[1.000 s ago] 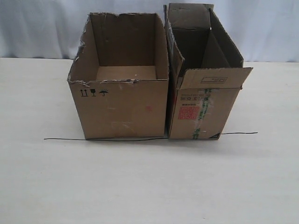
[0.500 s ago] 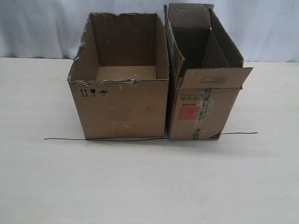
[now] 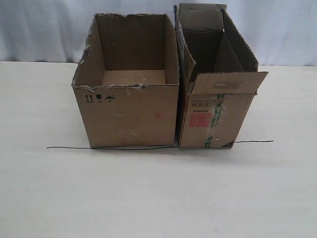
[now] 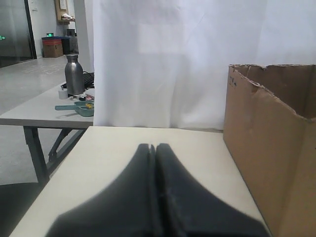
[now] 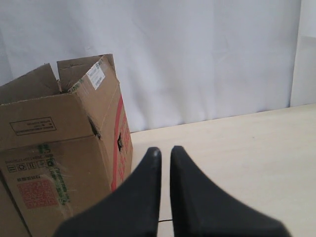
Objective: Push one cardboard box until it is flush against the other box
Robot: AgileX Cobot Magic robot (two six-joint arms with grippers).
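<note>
In the exterior view, the cardboard box (image 3: 129,106) stood on the table (image 3: 158,198) left of the other box (image 3: 218,111). Their sides seemed to touch at the near bottom corner, and no arm was visible there. Only the left wrist view showed the left gripper (image 4: 153,148), fully closed on nothing, with the torn wall of the cardboard box near it and a metal bottle (image 4: 74,74) on a far side table. Only the right wrist view showed the right gripper (image 5: 165,150), closed to a thin slit and holding nothing, near the other box.
</note>
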